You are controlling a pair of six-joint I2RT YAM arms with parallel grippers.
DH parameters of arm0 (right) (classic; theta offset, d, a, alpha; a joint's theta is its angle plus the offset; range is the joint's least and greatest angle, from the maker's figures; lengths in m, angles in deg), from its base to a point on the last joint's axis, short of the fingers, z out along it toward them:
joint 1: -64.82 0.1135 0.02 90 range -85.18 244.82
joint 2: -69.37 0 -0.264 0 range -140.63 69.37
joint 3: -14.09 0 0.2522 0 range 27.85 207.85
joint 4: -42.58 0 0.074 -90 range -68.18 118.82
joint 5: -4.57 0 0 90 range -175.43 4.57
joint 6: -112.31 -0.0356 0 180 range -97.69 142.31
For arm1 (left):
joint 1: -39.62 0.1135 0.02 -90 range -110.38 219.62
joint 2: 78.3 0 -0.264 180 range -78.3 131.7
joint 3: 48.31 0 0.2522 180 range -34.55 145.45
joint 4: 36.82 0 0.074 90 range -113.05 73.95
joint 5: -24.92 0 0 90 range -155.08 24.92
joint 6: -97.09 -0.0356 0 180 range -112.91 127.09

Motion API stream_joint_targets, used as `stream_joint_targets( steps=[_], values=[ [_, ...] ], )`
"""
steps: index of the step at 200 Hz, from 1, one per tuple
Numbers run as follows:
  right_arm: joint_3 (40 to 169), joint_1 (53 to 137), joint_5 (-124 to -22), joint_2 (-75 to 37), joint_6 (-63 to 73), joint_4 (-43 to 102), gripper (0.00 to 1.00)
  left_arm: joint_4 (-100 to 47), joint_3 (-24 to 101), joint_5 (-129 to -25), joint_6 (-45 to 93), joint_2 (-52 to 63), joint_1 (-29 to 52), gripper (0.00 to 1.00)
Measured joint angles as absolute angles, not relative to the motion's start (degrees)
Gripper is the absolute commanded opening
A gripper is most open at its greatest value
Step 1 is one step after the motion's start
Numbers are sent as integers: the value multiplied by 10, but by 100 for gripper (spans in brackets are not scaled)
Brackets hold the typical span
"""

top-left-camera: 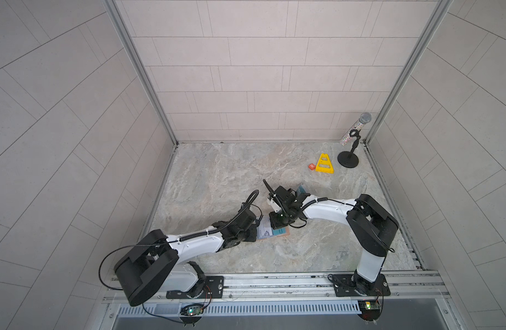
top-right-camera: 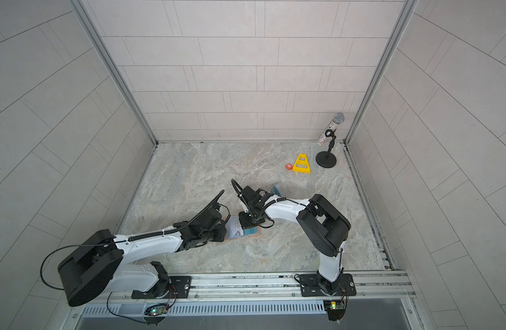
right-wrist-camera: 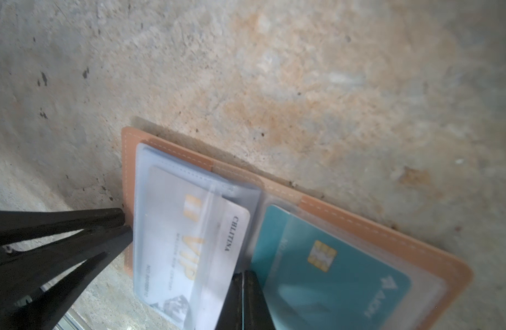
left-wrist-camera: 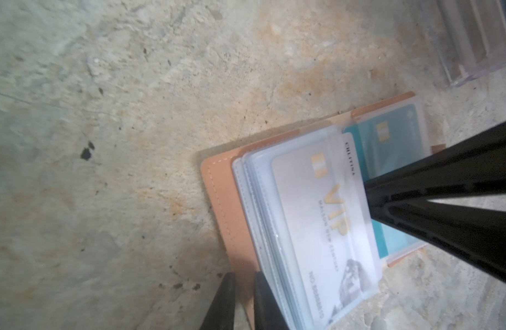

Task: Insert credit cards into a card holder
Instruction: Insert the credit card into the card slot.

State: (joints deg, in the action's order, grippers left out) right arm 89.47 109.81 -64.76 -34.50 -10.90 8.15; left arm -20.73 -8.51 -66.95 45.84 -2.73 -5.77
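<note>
While my right gripper (right-wrist-camera: 242, 278) stands closed with its tips at the exposed end of the pale grey VIP card (right-wrist-camera: 188, 237) (I cannot tell whether it pinches that edge or only presses on it), my left gripper (left-wrist-camera: 243, 276) is nearly closed across the outer edge of the card holder (right-wrist-camera: 374, 225). The tan cover shows between its fingers, so I read it as clamping the open booklet down on the table (right-wrist-camera: 303, 85). Step in hand, as I judge it: seating this card. It sits most of the way inside the uppermost clear sleeve (right-wrist-camera: 144, 200) on the leaf nearest the left gripper, with only the strip along its end outside the sleeve mouth. Next move, in my judgement: a short, flat push along the sleeve, keeping the card level so that it neither buckles nor lifts the plastic, while the left clamp resists the push. Contents: the opposite leaf holds a teal card (right-wrist-camera: 346, 274) under its own clear sleeve. More sleeves are stacked beneath the pale card, and I cannot tell whether they are filled. Outward from the holder, a clear plastic box (left-wrist-camera: 471, 48) with ribbed slots lies near it. In both top views a spare teal card (top-left-camera: 301, 189) stands tilted just beyond the right wrist, apparently in that box, so more cards seem left to insert.
</note>
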Motion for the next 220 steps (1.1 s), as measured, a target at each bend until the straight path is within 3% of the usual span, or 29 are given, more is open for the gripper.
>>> stream_joint_targets(
  steps=[108, 141, 166, 177, 220],
  values=[
    [892, 1097, -617, -351, -118, 108, 7, -208, -83, -666, 458, -24, -58, 20],
    [881, 1098, -626, -341, -120, 114, 14, -198, -78, -665, 453, -25, -58, 21],
    [864, 1098, -648, -305, -110, 111, 31, -147, -67, -652, 441, -40, -58, 26],
    [858, 1098, -663, -281, -107, 108, 36, -114, -59, -638, 430, -56, -58, 33],
    [846, 1098, -758, -179, -73, 96, 43, -24, 6, -531, 391, -156, -58, 55]
  ],
)
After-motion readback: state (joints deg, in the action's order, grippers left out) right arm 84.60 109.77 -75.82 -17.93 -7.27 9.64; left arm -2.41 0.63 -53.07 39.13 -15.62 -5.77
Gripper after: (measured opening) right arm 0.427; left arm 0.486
